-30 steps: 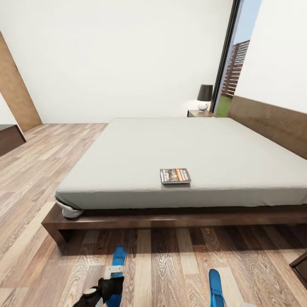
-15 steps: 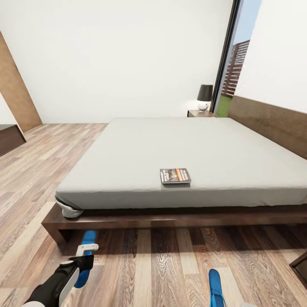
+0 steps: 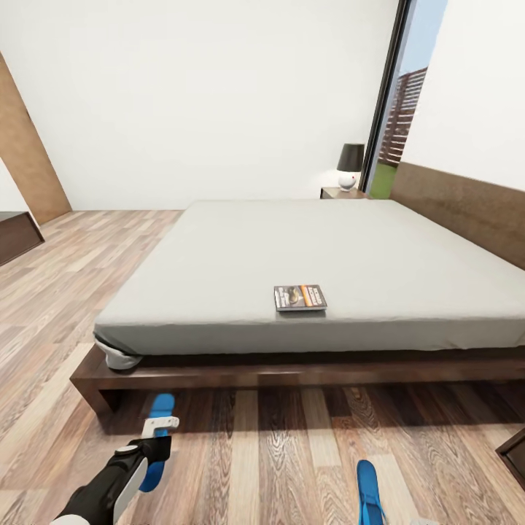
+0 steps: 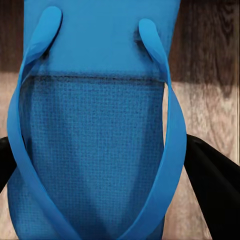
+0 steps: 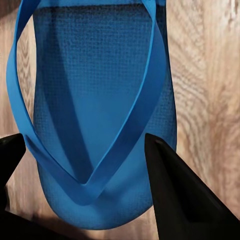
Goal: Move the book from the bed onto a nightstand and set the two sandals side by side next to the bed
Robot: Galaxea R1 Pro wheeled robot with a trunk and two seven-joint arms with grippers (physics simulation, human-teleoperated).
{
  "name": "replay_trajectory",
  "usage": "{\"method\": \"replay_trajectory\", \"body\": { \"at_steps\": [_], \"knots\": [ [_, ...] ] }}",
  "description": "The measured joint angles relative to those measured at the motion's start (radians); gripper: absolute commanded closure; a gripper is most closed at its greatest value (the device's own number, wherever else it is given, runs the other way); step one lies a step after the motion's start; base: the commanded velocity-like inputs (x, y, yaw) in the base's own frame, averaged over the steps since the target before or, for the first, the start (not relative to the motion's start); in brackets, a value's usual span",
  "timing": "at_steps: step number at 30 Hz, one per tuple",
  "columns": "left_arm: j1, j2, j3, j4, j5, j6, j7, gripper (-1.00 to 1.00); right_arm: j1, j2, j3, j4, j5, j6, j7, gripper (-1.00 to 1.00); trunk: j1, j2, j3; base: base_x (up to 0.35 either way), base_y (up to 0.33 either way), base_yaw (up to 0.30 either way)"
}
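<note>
**Blue sandals down by the bed**

Blue is the colour of both sandals. The left gripper point(image 3: 160, 436) is low over the wood floor point(image 3: 292, 445), near the corner of the bed point(image 3: 306, 255). It holds the left sandal point(image 3: 157, 437) by its two sides. In the left wrist view this sandal point(image 4: 95, 150) sits between the two black fingers point(image 4: 212, 190), which squeeze its edges. Its far end points at the dark bed frame.

The right sandal point(image 3: 369, 493) is at the bottom of the head view, well apart from the other one. In the right wrist view this sandal point(image 5: 95, 120) lies between the black fingers point(image 5: 175, 185) of the right gripper point(image 5: 85, 182). The fingers are spread to the width of the sandal, but I cannot tell if they pinch it or just sit beside it.

The book point(image 3: 300, 297) lies flat on the grey bed, near the front edge. A nightstand point(image 3: 343, 193) stands at the far side of the bed, by the window. A lamp point(image 3: 350, 166) with a dark shade is on top of it.
</note>
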Motion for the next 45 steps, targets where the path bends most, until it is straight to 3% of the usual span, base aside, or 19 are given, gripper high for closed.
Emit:
{"method": "replay_trajectory", "body": {
  "at_steps": [4, 6, 7, 10, 13, 16, 18, 21, 24, 27, 31, 33, 35, 36, 45],
  "knots": [
    [0.0, -0.01, 0.0, -0.003, -0.001, 0.002, 0.001, 1.0, 0.0, 0.0, -0.005, -0.018, 0.002, 0.021, 0.001, 1.0, 0.0, 0.0, 0.0, 0.0, 0.0, 0.0],
    [0.0, -0.011, 0.0, -0.005, -0.001, 0.003, 0.001, 1.0, -0.003, -0.003, -0.009, -0.054, 0.003, 0.072, 0.003, 1.0, 0.0, 0.0, 0.0, 0.0, 0.0, 0.0],
    [0.0, -0.012, 0.0, -0.006, -0.001, 0.004, 0.001, 1.0, -0.004, -0.004, -0.009, -0.091, 0.0, 0.127, 0.003, 1.0, 0.0, 0.0, 0.0, 0.0, 0.0, 0.0],
    [0.0, -0.012, 0.0, -0.006, -0.001, 0.004, 0.001, 1.0, -0.004, -0.005, -0.011, -0.301, -0.01, 0.418, 0.007, 1.0, 0.011, -0.021, -0.009, 0.0, 0.0, 0.0],
    [0.0, -0.013, 0.0, -0.006, -0.001, 0.004, 0.001, 1.0, -0.004, -0.007, -0.016, -0.423, -0.025, 0.531, 0.01, 1.0, 0.023, -0.042, -0.019, 0.0, 0.0, 0.0],
    [0.0, -0.015, -0.001, -0.006, 0.0, 0.005, 0.001, 1.0, -0.004, -0.067, -0.03, -0.474, -0.109, 0.585, 0.014, 1.0, 0.034, -0.063, -0.028, 0.0, 0.0, 0.0],
    [0.0, -0.016, -0.001, -0.006, 0.001, 0.005, 0.0, 1.0, -0.004, -0.114, -0.035, -0.484, -0.253, 0.644, 0.067, 1.0, 0.035, -0.063, -0.036, 0.0, 0.0, 0.0],
    [0.0, -0.018, -0.001, -0.005, 0.002, 0.005, -0.002, 1.0, -0.004, -0.139, -0.037, -0.49, -0.397, 0.713, 0.221, 1.0, 0.037, -0.064, -0.047, 0.0, 0.0, 0.0],
    [0.0, -0.021, -0.001, -0.006, 0.002, 0.006, -0.003, 1.0, -0.003, -0.14, -0.034, -0.489, -0.402, 0.721, 0.283, 1.0, 0.038, -0.065, -0.059, 0.0, 0.0, 0.0],
    [0.0, -0.04, -0.001, -0.004, 0.001, 0.005, -0.001, 1.0, -0.003, -0.14, -0.031, -0.486, -0.398, 0.721, 0.292, 1.0, 0.04, -0.066, -0.071, 0.0, 0.0, 0.0],
    [0.0, -0.045, -0.001, -0.003, -0.001, 0.006, 0.0, 1.0, -0.003, -0.141, -0.033, -0.486, -0.398, 0.722, 0.294, 1.0, 0.041, -0.066, -0.086, 0.0, 0.0, 0.0],
    [0.0, -0.045, -0.001, -0.003, -0.001, 0.005, 0.0, 1.0, -0.003, -0.158, -0.036, -0.485, -0.4, 0.722, 0.295, 1.0, 0.042, -0.067, -0.094, 0.0, 0.0, 0.0],
    [0.0, -0.045, -0.001, -0.003, -0.001, 0.005, 0.0, 1.0, -0.003, -0.208, -0.037, -0.481, -0.405, 0.722, 0.295, 1.0, 0.043, -0.067, -0.102, 0.0, 0.0, 0.0],
    [0.0, -0.046, -0.001, -0.003, -0.001, 0.005, 0.0, 1.0, -0.003, -0.218, -0.037, -0.481, -0.406, 0.723, 0.294, 1.0, 0.044, -0.068, -0.105, 0.0, 0.0, 0.0],
    [0.0, -0.044, 0.002, -0.004, 0.0, 0.005, -0.002, 1.0, -0.003, -0.224, -0.035, -0.48, -0.404, 0.723, 0.293, 1.0, 0.048, -0.07, -0.14, 0.0, 0.0, 0.0]
  ]
}}
